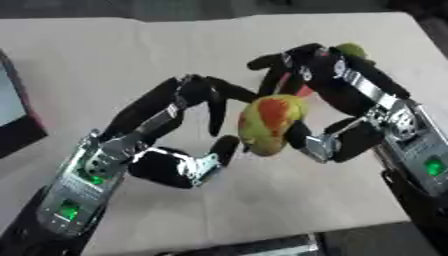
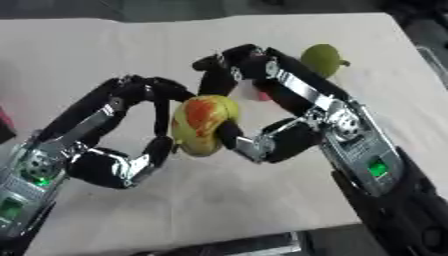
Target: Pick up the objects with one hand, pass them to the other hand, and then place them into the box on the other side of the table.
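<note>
A yellow-green, red-blushed mango-shaped fruit (image 2: 203, 125) hung above the pale table (image 2: 105, 45), held between both hands — the right hand (image 2: 262, 135) curled round it from the right, the left hand (image 1: 188, 150) with fingers bent against its left side. A green round fruit (image 2: 322, 59) lay farther back.

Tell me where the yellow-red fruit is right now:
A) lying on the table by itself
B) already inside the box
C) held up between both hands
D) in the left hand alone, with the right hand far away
C: the yellow-red fruit is off the table, with the right hand curled round it and the left hand's fingers closing in on its other side.
</note>
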Robot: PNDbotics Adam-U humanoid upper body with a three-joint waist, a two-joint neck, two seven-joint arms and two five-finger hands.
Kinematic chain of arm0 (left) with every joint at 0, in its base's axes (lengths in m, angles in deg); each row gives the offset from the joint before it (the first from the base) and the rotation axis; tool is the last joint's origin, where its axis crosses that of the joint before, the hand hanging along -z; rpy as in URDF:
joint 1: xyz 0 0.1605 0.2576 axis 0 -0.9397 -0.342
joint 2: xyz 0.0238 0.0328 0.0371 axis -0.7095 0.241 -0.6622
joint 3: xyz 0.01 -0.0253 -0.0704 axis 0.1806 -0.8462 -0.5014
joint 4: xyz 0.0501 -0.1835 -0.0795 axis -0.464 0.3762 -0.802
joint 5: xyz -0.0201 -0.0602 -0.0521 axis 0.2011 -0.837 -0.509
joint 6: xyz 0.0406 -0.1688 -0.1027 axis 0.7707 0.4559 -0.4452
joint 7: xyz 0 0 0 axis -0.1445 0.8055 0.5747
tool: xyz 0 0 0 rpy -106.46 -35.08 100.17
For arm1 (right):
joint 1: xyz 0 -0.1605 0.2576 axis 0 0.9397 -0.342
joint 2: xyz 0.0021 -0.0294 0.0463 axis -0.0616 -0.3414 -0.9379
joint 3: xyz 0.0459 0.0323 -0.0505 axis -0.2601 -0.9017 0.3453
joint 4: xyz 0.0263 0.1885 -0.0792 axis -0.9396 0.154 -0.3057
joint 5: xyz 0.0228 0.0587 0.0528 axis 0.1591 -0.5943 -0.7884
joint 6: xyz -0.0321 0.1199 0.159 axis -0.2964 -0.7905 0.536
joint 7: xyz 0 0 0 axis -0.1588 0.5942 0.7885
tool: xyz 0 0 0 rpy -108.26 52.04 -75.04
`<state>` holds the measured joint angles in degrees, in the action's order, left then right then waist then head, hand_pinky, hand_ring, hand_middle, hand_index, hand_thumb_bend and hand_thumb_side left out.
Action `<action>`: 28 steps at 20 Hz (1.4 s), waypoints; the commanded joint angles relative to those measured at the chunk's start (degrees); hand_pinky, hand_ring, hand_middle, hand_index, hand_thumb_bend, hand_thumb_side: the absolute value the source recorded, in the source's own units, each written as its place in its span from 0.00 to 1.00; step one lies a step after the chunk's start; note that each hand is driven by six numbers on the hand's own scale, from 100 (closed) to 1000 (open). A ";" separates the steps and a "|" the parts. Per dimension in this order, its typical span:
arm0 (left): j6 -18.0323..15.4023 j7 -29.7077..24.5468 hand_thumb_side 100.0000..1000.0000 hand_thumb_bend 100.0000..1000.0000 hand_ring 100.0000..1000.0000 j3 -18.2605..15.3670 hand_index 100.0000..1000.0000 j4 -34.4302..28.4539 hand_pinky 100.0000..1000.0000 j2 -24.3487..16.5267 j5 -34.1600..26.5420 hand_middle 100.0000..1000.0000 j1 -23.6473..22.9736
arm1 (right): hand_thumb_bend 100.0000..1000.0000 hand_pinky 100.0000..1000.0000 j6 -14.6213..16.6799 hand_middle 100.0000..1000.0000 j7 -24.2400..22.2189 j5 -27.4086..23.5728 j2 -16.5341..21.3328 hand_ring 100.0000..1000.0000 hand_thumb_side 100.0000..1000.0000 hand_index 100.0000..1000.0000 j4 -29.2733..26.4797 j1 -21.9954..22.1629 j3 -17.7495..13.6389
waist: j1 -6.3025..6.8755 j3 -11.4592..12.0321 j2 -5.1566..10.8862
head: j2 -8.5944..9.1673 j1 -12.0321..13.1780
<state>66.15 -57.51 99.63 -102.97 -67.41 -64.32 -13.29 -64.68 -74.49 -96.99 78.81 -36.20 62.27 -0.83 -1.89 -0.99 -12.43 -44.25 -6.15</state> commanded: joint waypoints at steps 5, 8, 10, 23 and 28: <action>-0.45 -0.53 0.57 0.00 0.30 1.00 0.93 -0.04 0.82 0.93 0.53 0.25 0.99 | 0.00 0.87 -1.47 0.66 1.20 -0.28 0.91 0.54 0.14 0.26 -1.24 -0.88 -0.77 | -0.06 -0.15 0.62 | 0.13 0.06; -0.45 -0.49 0.57 0.00 0.30 1.08 0.93 0.04 0.82 1.11 0.66 0.25 0.95 | 0.00 0.87 -1.88 0.66 3.48 1.98 1.03 0.54 0.13 0.26 -1.24 -0.93 -1.03 | -0.07 -0.23 0.63 | 0.13 0.12; -0.43 -0.50 0.57 0.00 0.30 1.15 0.93 0.01 0.82 1.22 0.60 0.25 0.99 | 0.00 0.86 -1.77 0.66 5.61 4.34 1.12 0.55 0.11 0.26 -1.24 -0.97 -1.25 | -0.09 -0.30 0.67 | 0.13 0.19; 0.63 0.43 0.64 0.00 0.31 0.65 0.94 0.90 0.84 1.75 1.11 0.28 0.71 | 0.00 0.84 1.65 0.67 16.17 21.34 0.96 0.58 0.05 0.27 -1.24 -0.85 -0.58 | -0.12 -0.24 0.66 | 0.13 0.24; 1.67 2.10 0.61 0.00 0.30 0.68 0.92 1.46 0.84 2.22 2.17 0.27 0.87 | 0.00 0.84 2.82 0.68 16.21 23.76 0.56 0.58 0.04 0.27 -1.24 -0.76 0.18 | -0.16 -0.28 0.64 | 0.13 0.24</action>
<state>67.69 -55.94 100.55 -100.85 -65.72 -62.56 -13.13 -62.19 -58.44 -73.89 78.84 -36.22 62.14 -0.56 -2.03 -1.18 -12.46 -44.25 -5.97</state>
